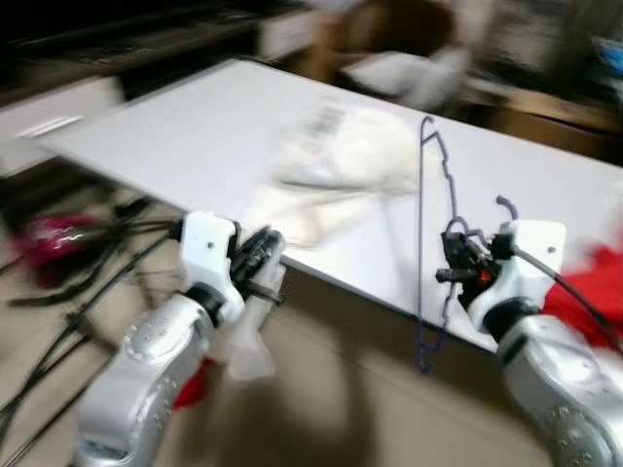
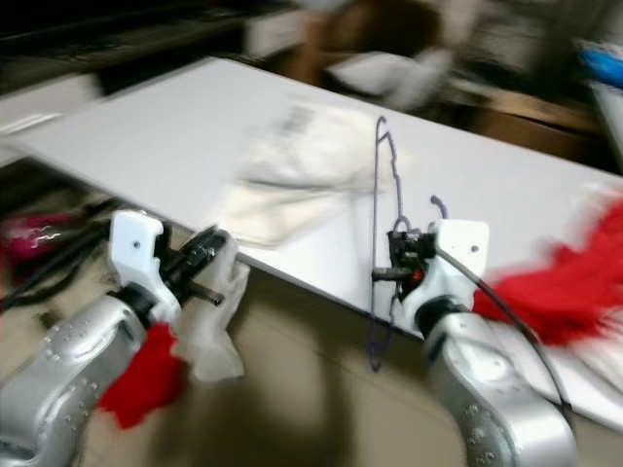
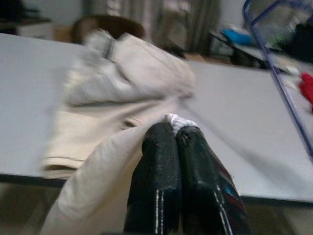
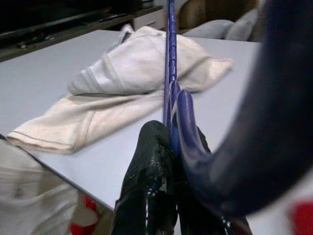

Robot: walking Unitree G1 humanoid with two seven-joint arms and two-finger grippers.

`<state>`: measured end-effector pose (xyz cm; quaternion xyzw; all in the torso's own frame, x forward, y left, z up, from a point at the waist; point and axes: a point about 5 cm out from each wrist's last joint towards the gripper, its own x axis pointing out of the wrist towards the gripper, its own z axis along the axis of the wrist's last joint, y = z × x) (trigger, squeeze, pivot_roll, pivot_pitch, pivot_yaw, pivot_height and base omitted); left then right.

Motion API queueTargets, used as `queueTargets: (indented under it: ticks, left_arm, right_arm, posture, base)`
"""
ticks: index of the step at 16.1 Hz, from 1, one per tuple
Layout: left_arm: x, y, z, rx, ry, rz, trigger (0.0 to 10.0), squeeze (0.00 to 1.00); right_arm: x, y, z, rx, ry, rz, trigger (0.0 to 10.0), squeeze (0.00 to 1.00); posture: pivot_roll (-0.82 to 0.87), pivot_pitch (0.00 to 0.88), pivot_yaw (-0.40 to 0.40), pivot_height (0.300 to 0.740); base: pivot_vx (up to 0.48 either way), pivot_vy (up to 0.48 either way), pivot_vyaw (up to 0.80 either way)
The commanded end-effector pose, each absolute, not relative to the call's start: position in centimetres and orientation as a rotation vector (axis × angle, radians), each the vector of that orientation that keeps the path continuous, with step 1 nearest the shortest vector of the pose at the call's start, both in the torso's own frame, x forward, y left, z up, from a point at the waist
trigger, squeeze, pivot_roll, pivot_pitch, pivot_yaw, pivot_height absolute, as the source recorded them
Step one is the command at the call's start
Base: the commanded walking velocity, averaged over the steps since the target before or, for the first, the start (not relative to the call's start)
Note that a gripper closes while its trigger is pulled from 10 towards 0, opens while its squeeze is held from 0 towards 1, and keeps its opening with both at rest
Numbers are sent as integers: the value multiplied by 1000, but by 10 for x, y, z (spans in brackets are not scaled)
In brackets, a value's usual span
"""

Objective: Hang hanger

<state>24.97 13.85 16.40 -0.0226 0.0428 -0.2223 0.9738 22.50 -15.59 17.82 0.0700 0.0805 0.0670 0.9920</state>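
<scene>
Right wrist view: hanger [image 4: 169, 58] within right tool [image 4: 168, 142]

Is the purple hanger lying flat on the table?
No, the purple hanger stands up on edge, pinched in the right end effector at the edge of the white table.
</scene>
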Motion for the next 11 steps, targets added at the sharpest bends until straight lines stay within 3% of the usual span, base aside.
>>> queueTargets:
  ticks: [1,2,11]
  left_arm:
    - [249,134,170,-50,55,-469,10000,0]
    - [249,135,170,-49,56,-466,10000,0]
    - [259,142,174,-54,22,-412,10000,0]
  right_arm:
    - [225,-160,182,123,149,114,10000,0]
    - [225,-160,182,122,150,116,10000,0]
    - [223,-157,181,105,149,123,10000,0]
  posture:
    - [19,15,-9,740]
    - [19,15,-9,740]
    - [7,0,14,740]
  base:
    - [0,-435,-800]
    - [0,-435,-800]
    - [0,0,-800]
